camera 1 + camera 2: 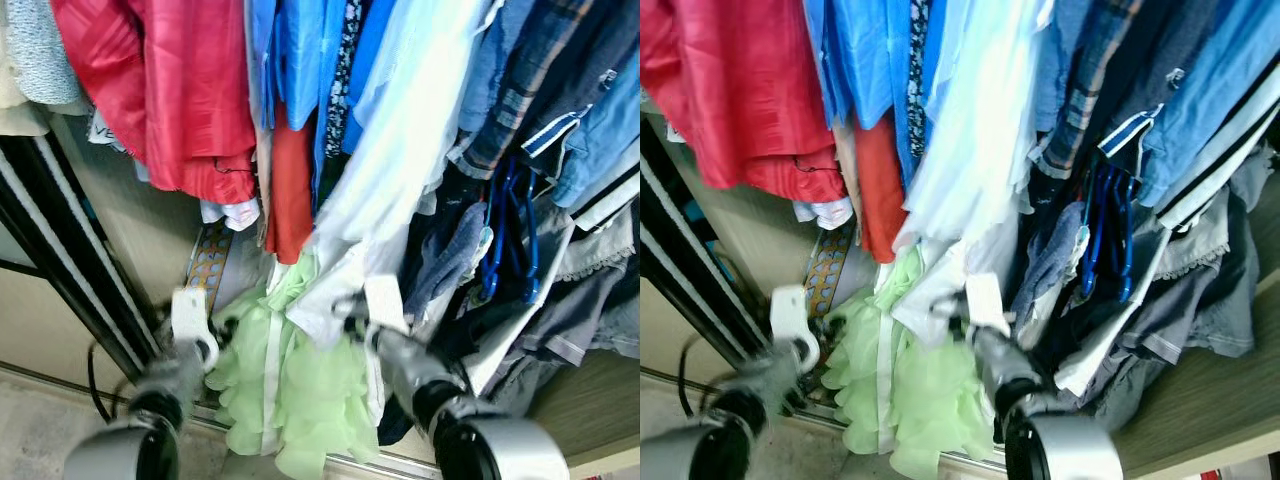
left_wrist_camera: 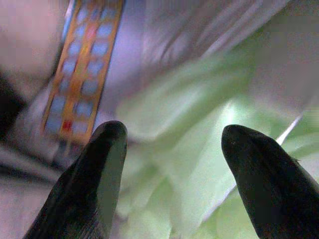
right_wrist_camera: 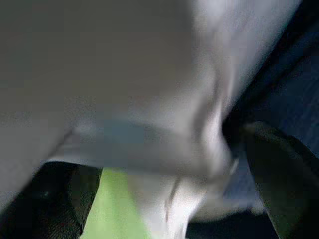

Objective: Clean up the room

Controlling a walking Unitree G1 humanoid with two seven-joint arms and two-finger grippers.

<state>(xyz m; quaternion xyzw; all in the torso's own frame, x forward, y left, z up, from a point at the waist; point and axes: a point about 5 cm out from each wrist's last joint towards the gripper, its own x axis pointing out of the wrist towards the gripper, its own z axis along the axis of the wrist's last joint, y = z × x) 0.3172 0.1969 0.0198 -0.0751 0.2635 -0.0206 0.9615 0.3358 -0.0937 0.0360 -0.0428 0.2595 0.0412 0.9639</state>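
The left gripper [image 2: 172, 164] is seen with its two black fingers spread wide and nothing between them, aimed at the pale green ruffled sheer dress [image 1: 285, 385] that hangs low in the wardrobe. The right gripper [image 3: 164, 199] is pushed in against the long white cotton shirt [image 1: 395, 170] just right of that dress; its wrist view is blurred, so whether the fingers are closed on cloth cannot be told, though white fabric seems to lie across them. Left of the green dress a patterned orange-and-blue panel [image 1: 207, 262] is seen, and above it a red satin jacket [image 1: 165, 90]; right of the dress, dark denim garments and blue plastic hangers [image 1: 510, 235] are crowded together. The step is judged to be tidying the hanging clothes. It would be done best if only one garment were gathered by its hem, so neighbouring hangers are not dragged.
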